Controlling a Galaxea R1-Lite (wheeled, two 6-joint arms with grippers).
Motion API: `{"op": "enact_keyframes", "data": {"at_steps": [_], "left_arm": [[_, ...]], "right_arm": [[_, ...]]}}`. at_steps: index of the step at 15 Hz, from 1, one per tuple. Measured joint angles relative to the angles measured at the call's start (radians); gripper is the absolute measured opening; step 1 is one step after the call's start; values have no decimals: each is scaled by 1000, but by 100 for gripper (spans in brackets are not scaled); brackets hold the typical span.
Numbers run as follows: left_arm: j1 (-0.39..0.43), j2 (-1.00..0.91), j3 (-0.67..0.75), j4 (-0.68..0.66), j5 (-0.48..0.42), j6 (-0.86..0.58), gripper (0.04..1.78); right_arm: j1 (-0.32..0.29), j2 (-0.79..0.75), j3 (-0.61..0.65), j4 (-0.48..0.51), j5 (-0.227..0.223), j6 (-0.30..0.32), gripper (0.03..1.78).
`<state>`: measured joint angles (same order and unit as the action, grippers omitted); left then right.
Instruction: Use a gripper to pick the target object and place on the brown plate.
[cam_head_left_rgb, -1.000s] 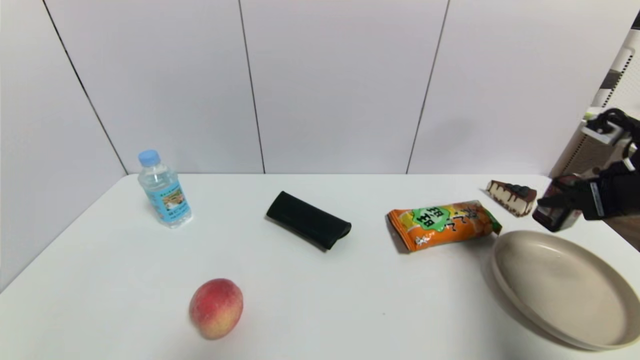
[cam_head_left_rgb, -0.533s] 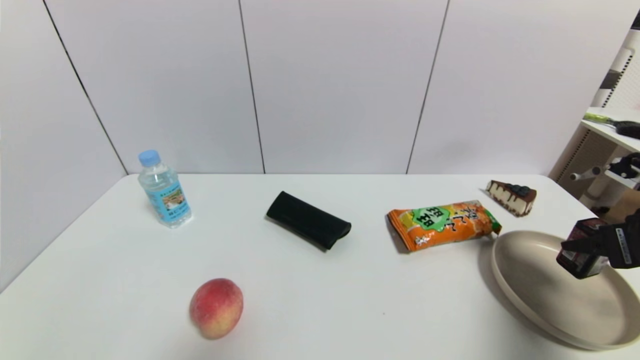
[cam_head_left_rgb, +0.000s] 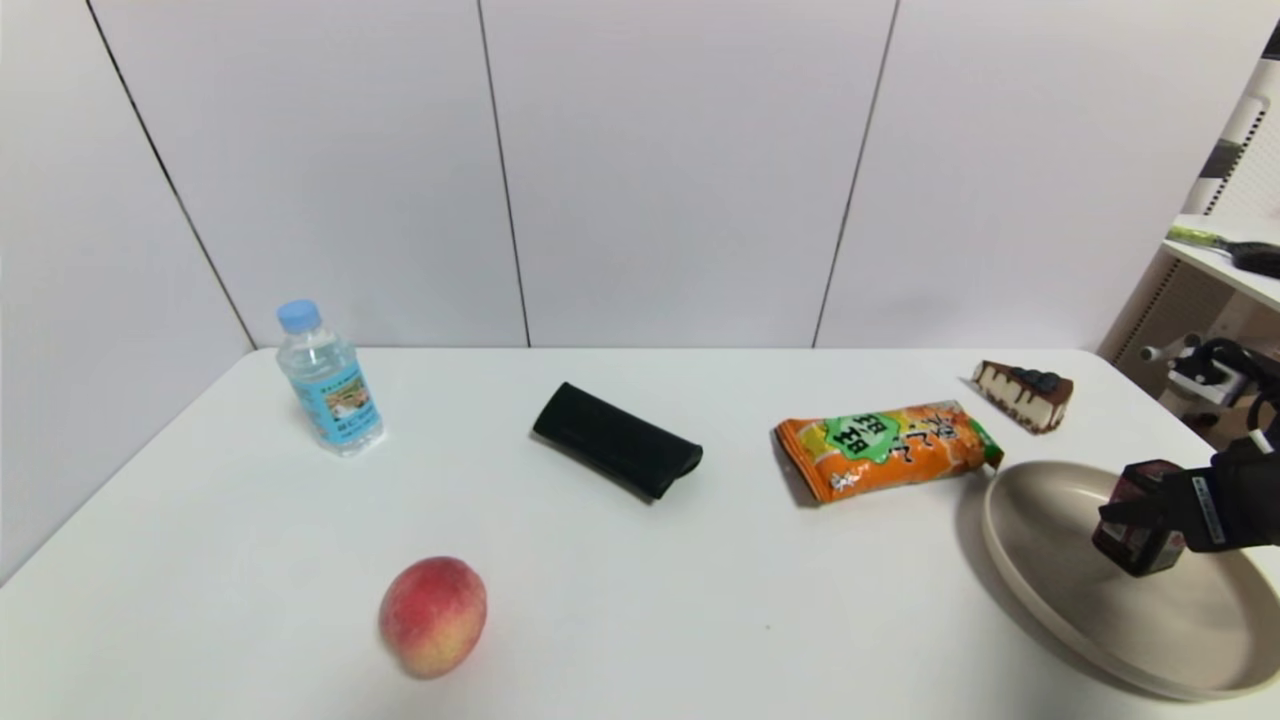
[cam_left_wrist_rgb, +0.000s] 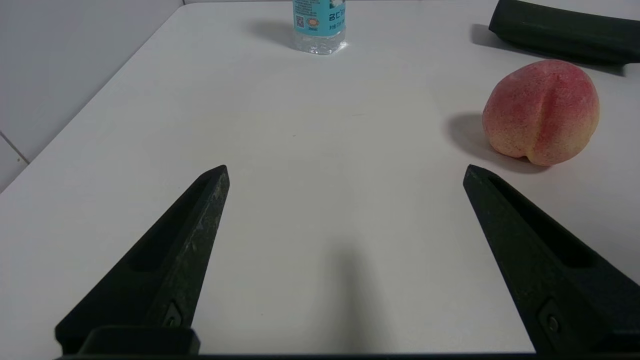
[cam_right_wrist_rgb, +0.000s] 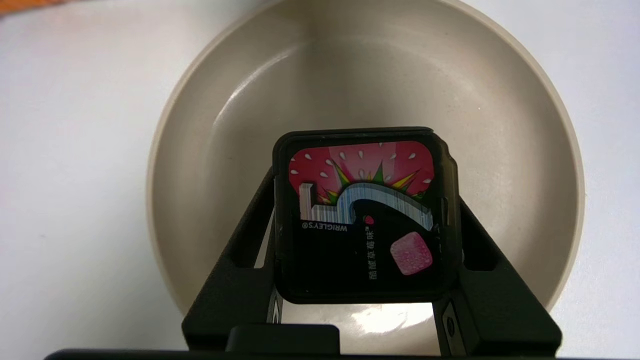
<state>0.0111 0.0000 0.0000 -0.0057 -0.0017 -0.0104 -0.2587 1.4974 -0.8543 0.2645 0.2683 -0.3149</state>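
The right pincer (cam_head_left_rgb: 1135, 525) is clamped on the target object (cam_head_left_rgb: 1140, 520) — a small black box whose printed top, pink with a light-blue band, faces the right wrist camera (cam_right_wrist_rgb: 362, 215), one black finger (cam_right_wrist_rgb: 240, 270) pressed against each side. In the head view the box hangs tilted over the brown plate (cam_head_left_rgb: 1050, 560), above the plate's inner floor; whether its lower corner touches the plate cannot be told. From the wrist, the plate's (cam_right_wrist_rgb: 200, 150) round rim rings the box on all sides.

Beyond the plate on the white counter (cam_head_left_rgb: 640, 600), an orange snack bag (cam_head_left_rgb: 885, 447) lies just beside the plate's far-left rim, and a cake slice (cam_head_left_rgb: 1025, 392) sits behind it near the counter's back edge. Farther left are a long black case (cam_head_left_rgb: 617, 440), a peach (cam_head_left_rgb: 432, 615) near the front, and a water bottle (cam_head_left_rgb: 327, 380) at the back left.

The left pincer (cam_left_wrist_rgb: 345, 175) hovers low over the counter with its fingers wide apart — the peach (cam_left_wrist_rgb: 541, 112) lies near one fingertip.
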Motion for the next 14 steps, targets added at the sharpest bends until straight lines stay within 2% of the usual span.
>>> {"op": "enact_keyframes", "data": {"at_steps": [1,6,9,12,14], "left_arm": [[0,0,0,0,0,0,169],[0,0,0,0,0,0,169],[0,0,0,0,0,0,169],[0,0,0,0,0,0,169],[0,0,0,0,0,-1,169]], "right_arm": [[-4,5,16,-21,1,-11,78],[-11,13,32,-48,1,-15,121],[-14,-24,6,-46,1,-4,137],[-13,-156,-13,-42,14,11,148],[0,-300,-11,-39,49,55,153]]}}
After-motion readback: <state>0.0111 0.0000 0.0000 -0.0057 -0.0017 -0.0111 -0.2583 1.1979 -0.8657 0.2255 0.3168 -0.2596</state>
